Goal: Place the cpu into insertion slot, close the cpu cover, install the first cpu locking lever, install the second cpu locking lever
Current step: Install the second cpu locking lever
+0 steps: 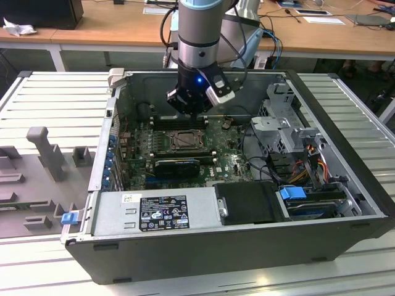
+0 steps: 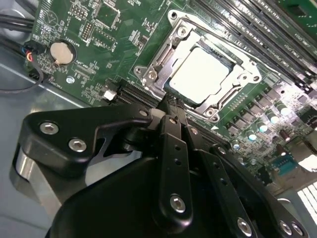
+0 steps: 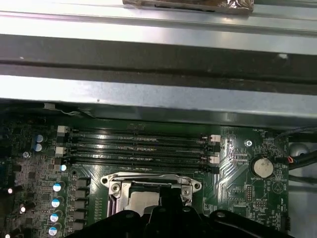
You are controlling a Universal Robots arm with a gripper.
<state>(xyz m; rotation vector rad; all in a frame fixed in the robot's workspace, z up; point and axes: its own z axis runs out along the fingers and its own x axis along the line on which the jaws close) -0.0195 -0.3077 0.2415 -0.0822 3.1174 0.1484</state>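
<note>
Already cpu (image 2: pixel 198 74) under cpu cover (image 2: pixel 163 59)

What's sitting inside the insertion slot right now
The cpu lies inside the insertion slot, its pale face showing through the cpu cover. The contacts beneath are covered.

Wooden desks (image 1: pixel 123 28) behind, ribbed grey worktable (image 1: pixel 55 98), scattered papers (image 1: pixel 324 20), even indoor light.

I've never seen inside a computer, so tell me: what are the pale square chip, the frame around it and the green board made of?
The cpu shows a pale, matte, metallic-looking face with a soft sheen, probably a metal lid. The cpu cover looks like dull silver stamped metal, with bright glints along its edges and screws. The green board looks like glossy lacquered circuit board, likely fibreglass, though its core is hidden.
</note>
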